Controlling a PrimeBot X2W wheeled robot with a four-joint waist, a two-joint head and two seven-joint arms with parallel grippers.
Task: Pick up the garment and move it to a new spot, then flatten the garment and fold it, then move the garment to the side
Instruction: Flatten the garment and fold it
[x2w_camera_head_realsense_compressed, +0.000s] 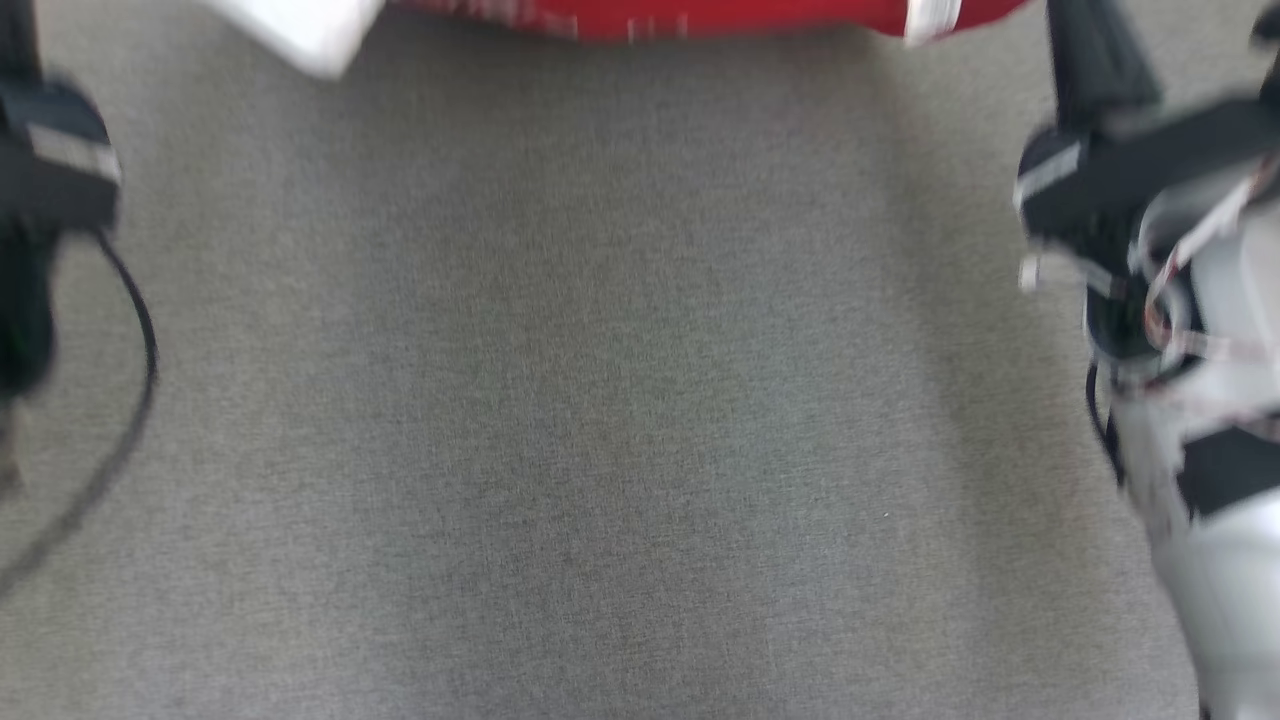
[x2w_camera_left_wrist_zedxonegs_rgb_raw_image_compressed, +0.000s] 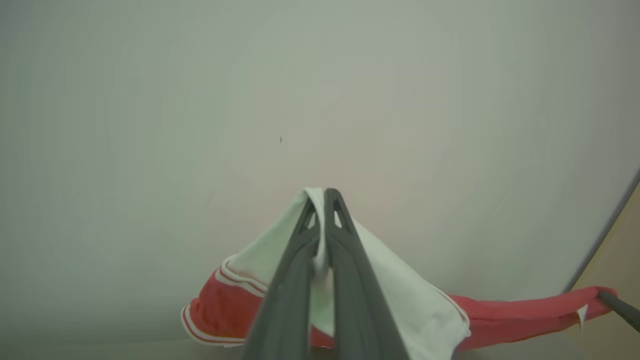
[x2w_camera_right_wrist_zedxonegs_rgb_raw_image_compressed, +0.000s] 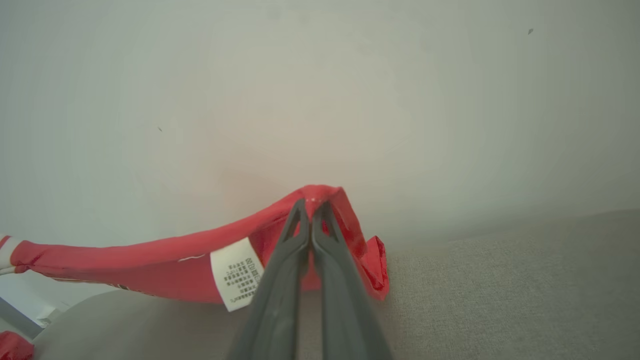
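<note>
The garment (x2w_camera_head_realsense_compressed: 700, 15) is red with white parts and white stripes, and it hangs stretched along the top edge of the blurred head view. In the left wrist view my left gripper (x2w_camera_left_wrist_zedxonegs_rgb_raw_image_compressed: 324, 195) is shut on a white fold of the garment (x2w_camera_left_wrist_zedxonegs_rgb_raw_image_compressed: 220, 305), lifted off the surface. In the right wrist view my right gripper (x2w_camera_right_wrist_zedxonegs_rgb_raw_image_compressed: 311, 205) is shut on a red edge of the garment (x2w_camera_right_wrist_zedxonegs_rgb_raw_image_compressed: 150, 270), beside a white care label (x2w_camera_right_wrist_zedxonegs_rgb_raw_image_compressed: 237, 272). A dark fingertip (x2w_camera_left_wrist_zedxonegs_rgb_raw_image_compressed: 620, 307) holds the garment's far red end in the left wrist view.
A grey cloth-covered surface (x2w_camera_head_realsense_compressed: 620, 400) spreads below the garment. My left wrist (x2w_camera_head_realsense_compressed: 50, 170) with a looping black cable (x2w_camera_head_realsense_compressed: 130, 400) is at the left edge, and my pale right forearm (x2w_camera_head_realsense_compressed: 1200, 450) is at the right edge. A pale wall (x2w_camera_left_wrist_zedxonegs_rgb_raw_image_compressed: 300, 100) stands behind.
</note>
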